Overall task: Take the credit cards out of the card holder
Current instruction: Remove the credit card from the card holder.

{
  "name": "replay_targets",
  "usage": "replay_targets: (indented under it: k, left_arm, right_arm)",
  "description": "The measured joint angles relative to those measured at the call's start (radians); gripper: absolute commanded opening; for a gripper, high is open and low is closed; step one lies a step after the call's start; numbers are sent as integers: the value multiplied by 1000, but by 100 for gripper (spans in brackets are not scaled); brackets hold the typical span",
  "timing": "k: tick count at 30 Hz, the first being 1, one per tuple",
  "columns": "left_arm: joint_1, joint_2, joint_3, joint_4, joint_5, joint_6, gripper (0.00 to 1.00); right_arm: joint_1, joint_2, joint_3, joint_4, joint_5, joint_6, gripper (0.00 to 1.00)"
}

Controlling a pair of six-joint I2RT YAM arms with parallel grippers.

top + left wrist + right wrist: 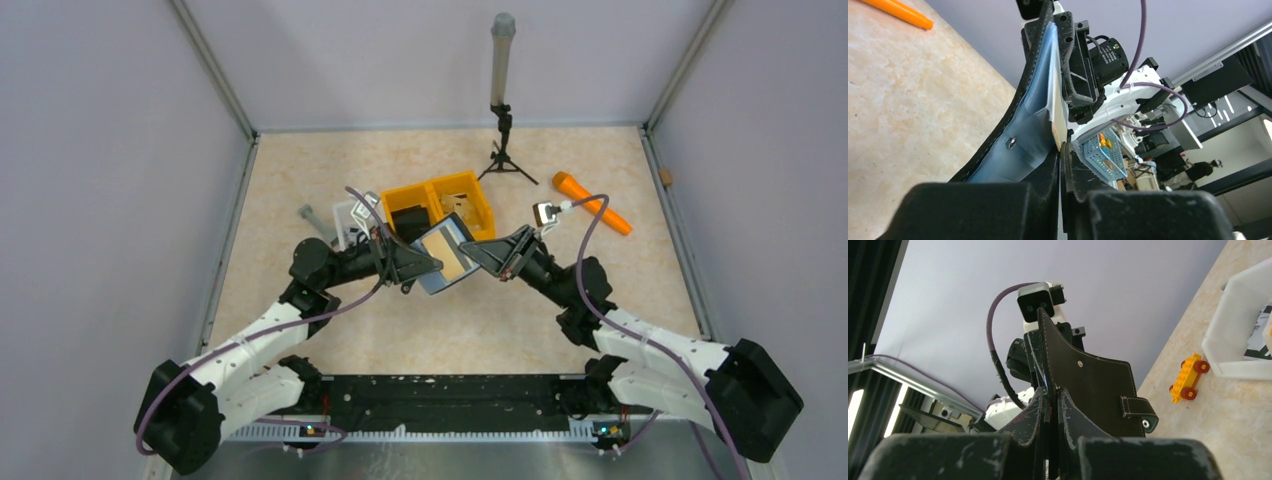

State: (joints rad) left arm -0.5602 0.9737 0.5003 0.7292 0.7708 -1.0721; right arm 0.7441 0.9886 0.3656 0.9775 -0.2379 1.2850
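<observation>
The card holder [436, 280] hangs in the air between my two grippers at mid-table, opened, with its pale grey-blue lining [1018, 130] showing. My left gripper [418, 266] is shut on the edge of a credit card, jaws pressed together [1062, 150]. This white and tan credit card [450, 256] sticks out of the lining [1057, 100]. My right gripper [492, 256] is shut [1050, 392] on the holder's right edge. The holder's black outside [1093, 385] and its strap [1138, 410] show beside my right fingers.
An orange two-part bin [445, 195] holding a black blocky item [408, 220] stands just behind the holder. A white container [350, 215] is left of it. An orange microphone [592, 202], a small tripod post [500, 120] and a yellow toy car [1190, 377] lie around.
</observation>
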Motion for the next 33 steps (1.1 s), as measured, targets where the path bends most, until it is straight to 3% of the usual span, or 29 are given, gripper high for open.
replay_targets:
  k: [3, 11, 16, 23, 26, 29, 33]
  left_arm:
    - [-2, -3, -15, 40, 8, -5, 31]
    - [0, -2, -24, 76, 34, -17, 48]
    - [0, 6, -24, 95, 47, -25, 34]
    - [0, 36, -24, 111, 53, -29, 26]
    - [0, 53, -24, 124, 56, -34, 17]
    - [0, 65, -24, 145, 65, -46, 0]
    - [0, 65, -24, 169, 78, -53, 0]
  right_arm:
    - [-8, -7, -14, 19, 1, 28, 0]
    - [-21, 41, -14, 111, -18, 93, 0]
    - [-21, 66, -14, 141, -31, 115, 0]
    - [-21, 67, -14, 144, -49, 114, 0]
    - [-21, 71, -14, 144, -54, 113, 0]
    - [-21, 73, -14, 140, -54, 110, 0]
    - [-21, 72, -14, 126, -55, 94, 0]
